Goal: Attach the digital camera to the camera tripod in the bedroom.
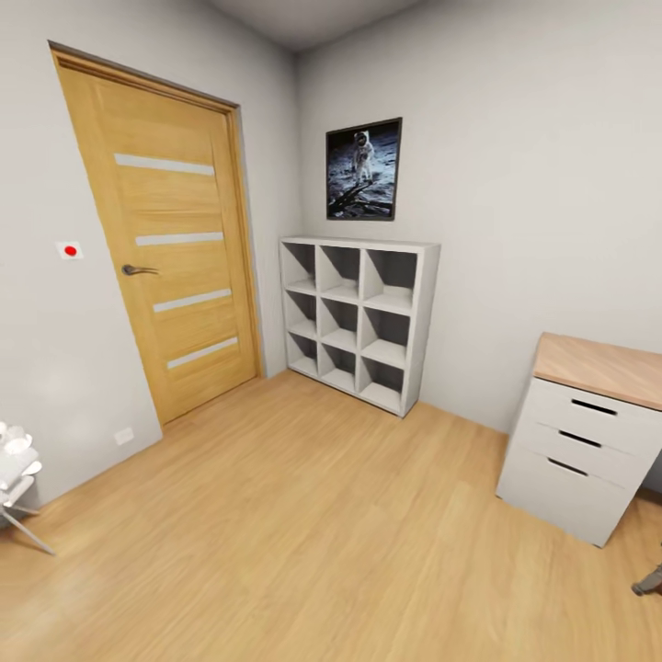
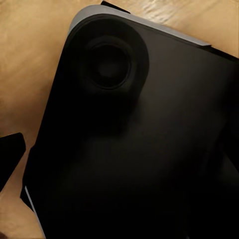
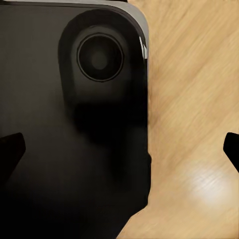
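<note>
The digital camera and the camera tripod are out of view. In the right wrist view my right gripper (image 3: 119, 149) is open, its black fingertips (image 3: 11, 149) at the frame's two sides, with nothing between them. It hangs over my black base (image 3: 59, 129) and the wood floor (image 3: 194, 99). My left gripper (image 2: 119, 159) also looks open over the black base (image 2: 129, 139); one dark fingertip (image 2: 10, 154) stands out against the floor, the other blends into the base.
A wooden door (image 1: 170, 248) stands shut in the left wall. A white cube shelf (image 1: 359, 317) sits under a moon poster (image 1: 364, 169). A white drawer unit (image 1: 588, 437) with a wood top stands right. A white object on thin legs (image 1: 18, 478) is at far left.
</note>
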